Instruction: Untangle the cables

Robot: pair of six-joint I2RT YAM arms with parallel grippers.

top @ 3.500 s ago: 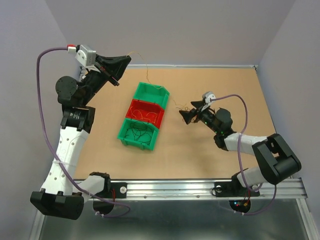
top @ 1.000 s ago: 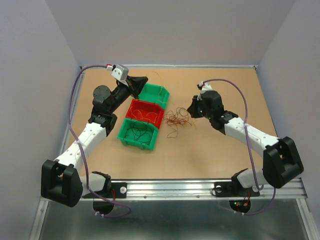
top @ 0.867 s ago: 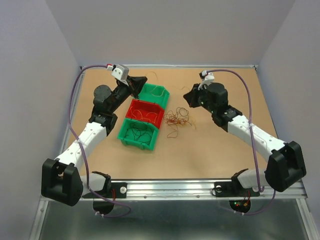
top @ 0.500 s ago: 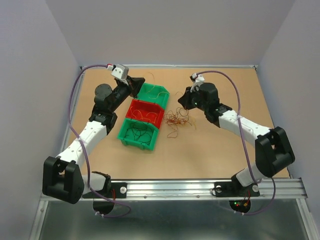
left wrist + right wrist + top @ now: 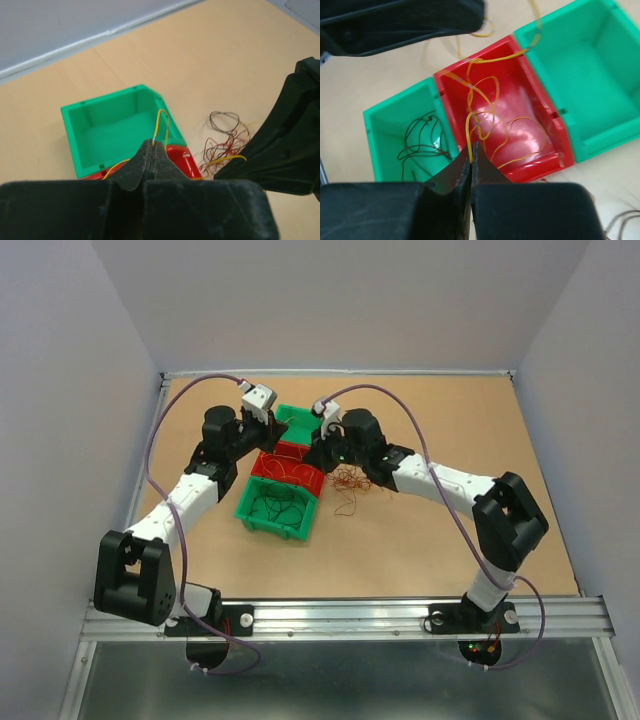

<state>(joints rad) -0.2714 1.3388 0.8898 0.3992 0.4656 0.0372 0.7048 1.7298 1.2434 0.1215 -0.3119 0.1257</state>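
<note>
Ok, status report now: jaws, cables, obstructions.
Left jaws shut on yellow cable, right jaws likewise, over the bins. Tangle lies on table beside bins. Jaws crowd each other.

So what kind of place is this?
Probably a robot lab: two arms bolted to a table, plain walls around it, and bins and thin wires to practise sorting.

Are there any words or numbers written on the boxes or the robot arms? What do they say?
None: no word, number or sign can be read in any view.
Red bin: plain, no label.
Far green bin: plain, no label.
Near green bin: plain, no label.
Left arm, right arm: no marking clear enough to read.
</note>
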